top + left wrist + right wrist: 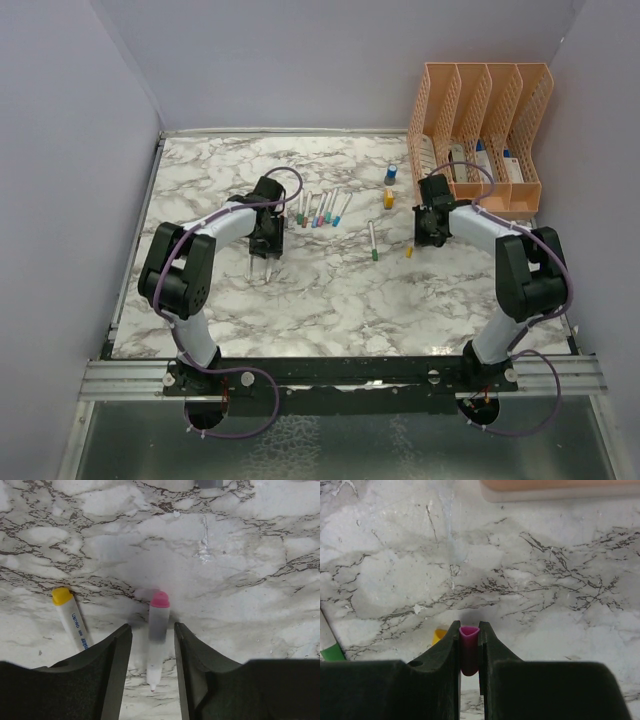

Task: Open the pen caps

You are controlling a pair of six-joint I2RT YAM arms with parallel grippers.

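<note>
Right tool pinches a pink pen cap above the surface. Left tool stands parted around a pink-ended pen. The peach file rack holds a few white-blue items.

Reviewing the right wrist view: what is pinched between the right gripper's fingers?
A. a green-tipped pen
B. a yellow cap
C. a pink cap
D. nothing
C: the right gripper is shut on a pink cap, while the yellow cap lies loose beside its finger.
</note>
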